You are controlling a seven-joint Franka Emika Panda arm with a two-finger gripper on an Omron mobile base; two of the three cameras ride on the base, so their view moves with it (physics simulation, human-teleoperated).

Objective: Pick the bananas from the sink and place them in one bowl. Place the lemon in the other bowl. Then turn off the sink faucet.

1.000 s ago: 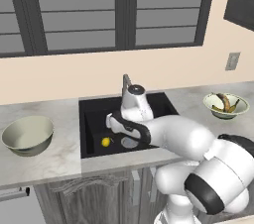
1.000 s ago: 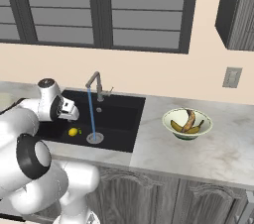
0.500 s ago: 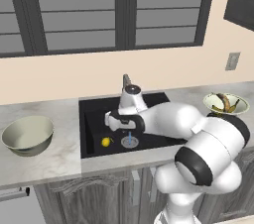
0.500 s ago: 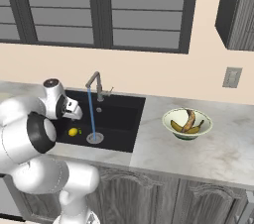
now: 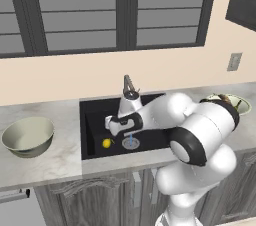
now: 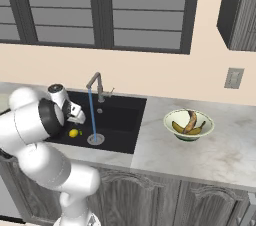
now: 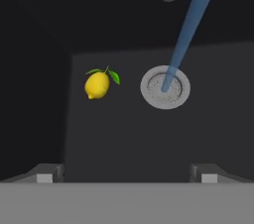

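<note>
Hand view, lemon (image 7: 97, 85) beside drain (image 7: 165, 87), end effector (image 7: 126, 173) spread, no writing legible

Even flat render light; sink (image 7: 59, 134) v. dark.

You find no text, label, brand, number or sign to read in any of the three views.
</note>
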